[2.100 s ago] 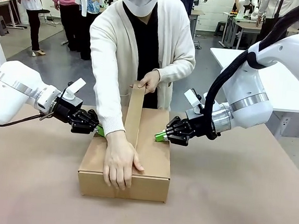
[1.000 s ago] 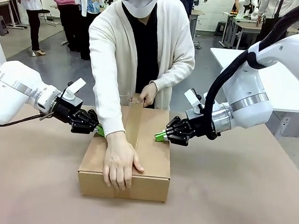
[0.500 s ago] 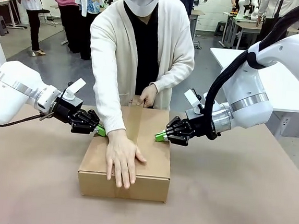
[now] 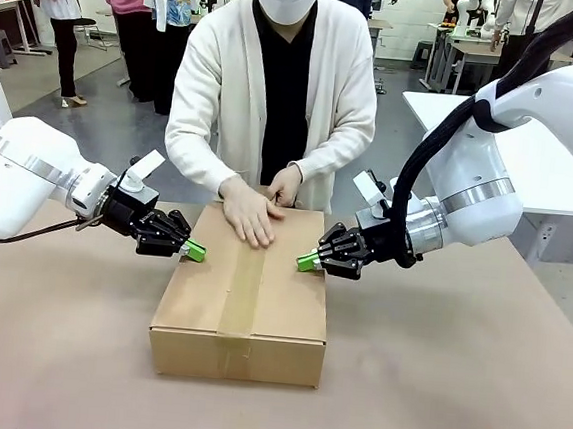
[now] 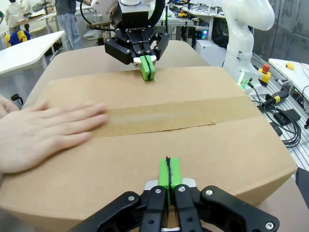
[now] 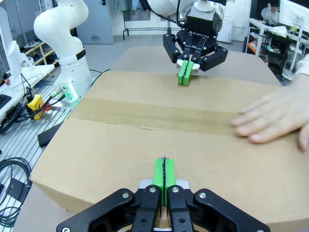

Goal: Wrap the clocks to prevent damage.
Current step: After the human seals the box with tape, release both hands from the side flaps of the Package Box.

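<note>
A closed cardboard box (image 4: 290,290) lies mid-table with a strip of brown tape (image 4: 243,291) running down its top seam. The clocks are out of view. My left gripper (image 4: 195,251) is shut, its green pads pressed on the box's left top edge; the left wrist view has it (image 5: 169,172) resting on the lid. From the other side my right gripper (image 4: 306,261), shut too, presses the right top edge, seen close in the right wrist view (image 6: 164,173). The person's hands (image 4: 253,215) rest on the tape at the box's far edge.
The brown table top (image 4: 453,380) has free room in front of and beside the box. A white table (image 4: 562,168) stands at the right behind my right arm. Cables and a robot base (image 6: 63,53) sit beyond the table edge.
The person laid the raised tape strip flat on the lid and slid a hand along it from the near edge to the far edge. Both grippers stayed put.
</note>
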You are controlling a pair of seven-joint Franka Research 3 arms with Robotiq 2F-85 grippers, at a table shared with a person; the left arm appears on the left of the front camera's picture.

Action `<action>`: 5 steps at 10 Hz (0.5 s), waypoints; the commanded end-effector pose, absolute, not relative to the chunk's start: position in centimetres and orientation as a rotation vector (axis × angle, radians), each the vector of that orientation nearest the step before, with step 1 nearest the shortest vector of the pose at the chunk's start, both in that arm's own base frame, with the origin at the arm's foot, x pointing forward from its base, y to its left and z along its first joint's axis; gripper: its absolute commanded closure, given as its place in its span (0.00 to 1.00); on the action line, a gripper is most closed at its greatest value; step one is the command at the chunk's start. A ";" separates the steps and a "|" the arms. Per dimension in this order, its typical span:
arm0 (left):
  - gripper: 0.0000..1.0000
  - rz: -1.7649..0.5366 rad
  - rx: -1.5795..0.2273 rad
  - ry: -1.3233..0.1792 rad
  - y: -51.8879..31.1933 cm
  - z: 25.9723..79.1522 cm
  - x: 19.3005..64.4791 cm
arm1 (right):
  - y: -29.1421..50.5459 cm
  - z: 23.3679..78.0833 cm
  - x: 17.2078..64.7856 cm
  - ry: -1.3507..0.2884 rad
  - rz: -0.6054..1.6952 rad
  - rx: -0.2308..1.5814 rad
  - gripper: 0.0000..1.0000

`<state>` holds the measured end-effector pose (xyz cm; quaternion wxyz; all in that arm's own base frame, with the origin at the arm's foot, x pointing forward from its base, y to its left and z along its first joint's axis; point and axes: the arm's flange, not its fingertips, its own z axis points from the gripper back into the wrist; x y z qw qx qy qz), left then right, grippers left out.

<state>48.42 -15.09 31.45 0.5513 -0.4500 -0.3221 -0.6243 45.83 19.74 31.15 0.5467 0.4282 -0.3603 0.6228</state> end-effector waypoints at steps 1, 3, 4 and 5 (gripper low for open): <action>1.00 -1.474 -1.053 -0.759 -15.1 31.1 48.4 | 19.8 30.8 45.8 -0.856 1.459 1.010 0.99; 1.00 -1.474 -1.053 -0.759 -15.1 31.1 48.4 | 19.8 30.8 45.8 -0.856 1.459 1.010 0.99; 1.00 -1.474 -1.053 -0.759 -15.1 31.1 48.4 | 19.8 30.8 45.8 -0.856 1.459 1.010 0.99; 1.00 -1.474 -1.053 -0.759 -15.1 31.1 48.4 | 19.8 30.8 45.8 -0.856 1.459 1.010 0.99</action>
